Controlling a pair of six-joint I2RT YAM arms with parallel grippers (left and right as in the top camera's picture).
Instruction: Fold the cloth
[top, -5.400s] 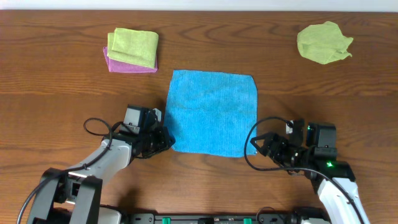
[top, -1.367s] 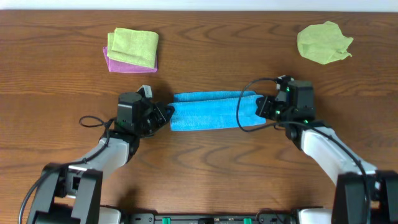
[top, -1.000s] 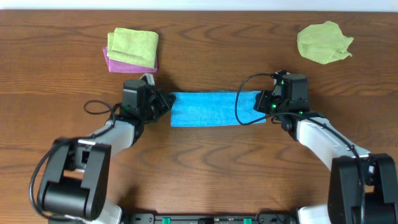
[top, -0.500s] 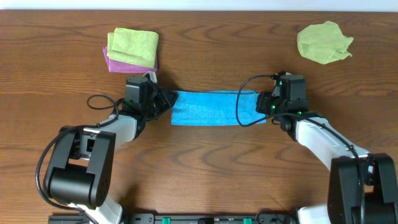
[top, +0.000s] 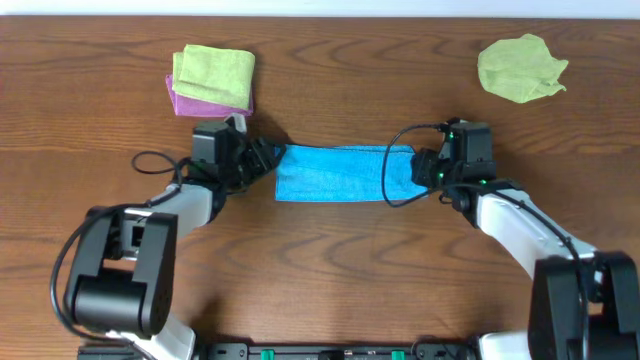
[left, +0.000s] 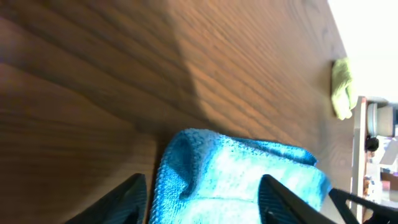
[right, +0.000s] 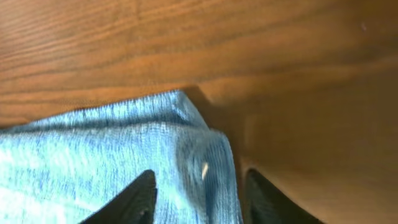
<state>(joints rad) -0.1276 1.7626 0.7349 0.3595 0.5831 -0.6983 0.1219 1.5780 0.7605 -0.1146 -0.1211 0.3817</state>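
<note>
Overhead: cloth (top: 340, 172), one narrow blue strip, lies mid-desk (top: 330, 270). Left gripper (top: 268, 160) sits at its left end, right gripper (top: 420, 168) at its right end. Both have jaws apart, straddling the fabric.

Looks like a robotics lab bench, not anybody's home. Wood-grain table (top: 330, 290) filling the overhead frame, one black-and-white robot arm (top: 175, 212) at lower left, a second arm (top: 515, 225) at lower right, loose cables (top: 150, 160) looping off both. Folded yellow-green cloth (top: 213, 72) upper left, crumpled cloth (top: 520, 68) upper right. Blurry equipment (left: 380, 124) at the right edge of the left wrist view.
</note>
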